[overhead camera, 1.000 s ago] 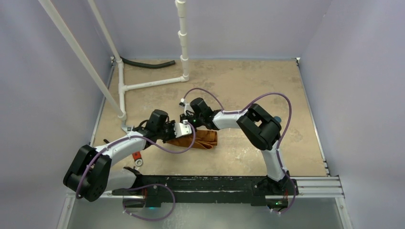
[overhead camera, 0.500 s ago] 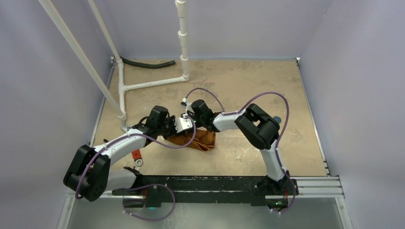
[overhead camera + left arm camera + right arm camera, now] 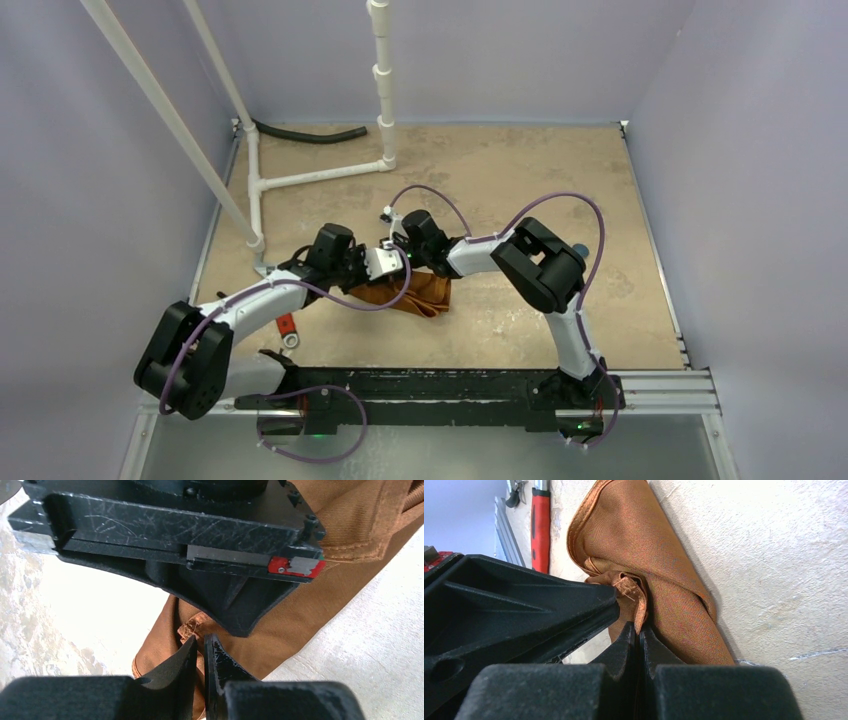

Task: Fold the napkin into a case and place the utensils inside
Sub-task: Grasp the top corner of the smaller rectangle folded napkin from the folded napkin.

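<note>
- Napkin [image 3: 428, 290] bunched and partly folded, around the middle of the table [image 3: 520, 170].
- Right gripper [image 3: 639, 630] clenched on a hemmed fold of the napkin.
- Left gripper [image 3: 201, 642] parted by a thin slit, grasping a fold of the napkin, tips at the cloth's corner.

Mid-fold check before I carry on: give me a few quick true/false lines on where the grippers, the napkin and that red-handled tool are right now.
1. The right gripper is shut on a fold of the napkin. True.
2. The napkin lies spread flat as a full square. False: it is bunched and folded over itself.
3. A red-handled tool lies on the table near the left arm. True.
4. The grippers work at opposite ends of the table. False: the left gripper sits right beside the right one, over the napkin.
</note>
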Available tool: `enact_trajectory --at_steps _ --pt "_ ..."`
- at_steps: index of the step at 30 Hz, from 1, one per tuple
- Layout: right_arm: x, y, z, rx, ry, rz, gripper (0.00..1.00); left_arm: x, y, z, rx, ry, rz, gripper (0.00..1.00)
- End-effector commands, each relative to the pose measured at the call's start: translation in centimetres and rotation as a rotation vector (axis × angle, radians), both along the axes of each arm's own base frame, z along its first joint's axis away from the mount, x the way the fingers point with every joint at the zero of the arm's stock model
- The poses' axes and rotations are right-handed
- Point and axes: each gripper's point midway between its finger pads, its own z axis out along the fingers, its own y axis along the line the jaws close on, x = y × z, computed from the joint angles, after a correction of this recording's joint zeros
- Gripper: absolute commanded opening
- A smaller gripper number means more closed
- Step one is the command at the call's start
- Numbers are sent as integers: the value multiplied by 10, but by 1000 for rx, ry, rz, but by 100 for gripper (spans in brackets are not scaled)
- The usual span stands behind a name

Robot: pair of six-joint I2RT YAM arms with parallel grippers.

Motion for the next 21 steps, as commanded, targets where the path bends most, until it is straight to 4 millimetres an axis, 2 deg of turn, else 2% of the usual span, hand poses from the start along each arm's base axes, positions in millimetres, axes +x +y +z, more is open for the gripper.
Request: enact_trajectory --at_steps 1,8,12,21 --pt "-18 -23 -43 -141 88 11 0 11 1 2 5 -35 24 10" --pt "-23 -12 -19 -59 93 69 0 -2 1 -17 25 -13 -55 10" --pt "-26 -6 -9 -19 100 108 0 -1 12 -28 90 -38 -58 9" --pt "-24 -1 14 77 118 113 0 -7 13 -34 118 -22 -93 7"
